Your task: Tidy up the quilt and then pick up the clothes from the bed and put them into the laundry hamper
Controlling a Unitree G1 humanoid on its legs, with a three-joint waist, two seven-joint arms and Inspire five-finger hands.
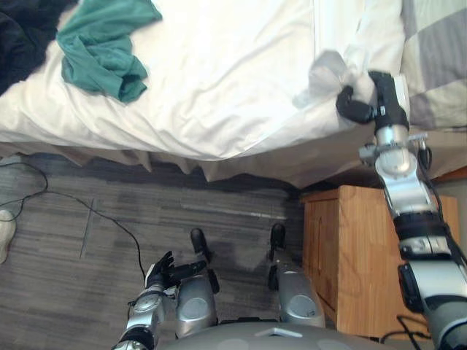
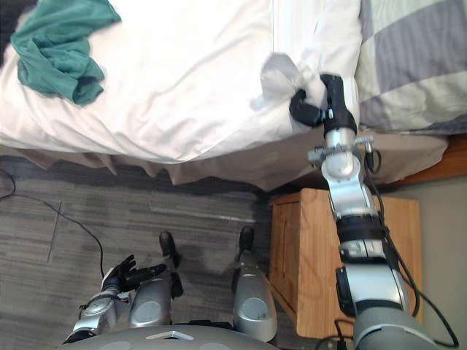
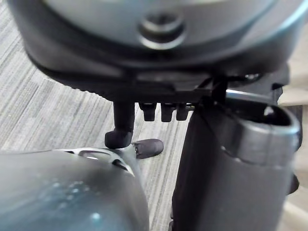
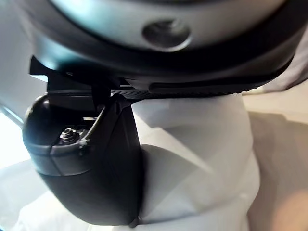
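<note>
A white quilt [image 1: 233,80] covers the bed, and its corner is bunched up at the bed's near right edge. My right hand [image 1: 359,106] is shut on that bunched corner; in the right wrist view its thumb [image 4: 91,178] presses against the white cloth [image 4: 202,163]. A crumpled green garment [image 1: 102,47] lies on the quilt at the far left. A dark garment [image 1: 18,36] sits beyond it at the corner. My left hand [image 1: 166,271] hangs low over the carpet beside my leg, fingers spread and holding nothing.
A wooden nightstand [image 1: 350,255] stands right under my right arm, tight against the bed. Grey and pale checked bedding [image 1: 438,58] lies at the bed's right end. Grey carpet [image 1: 87,219] runs along the bed's near side, with a pale object [image 1: 6,233] at its left edge.
</note>
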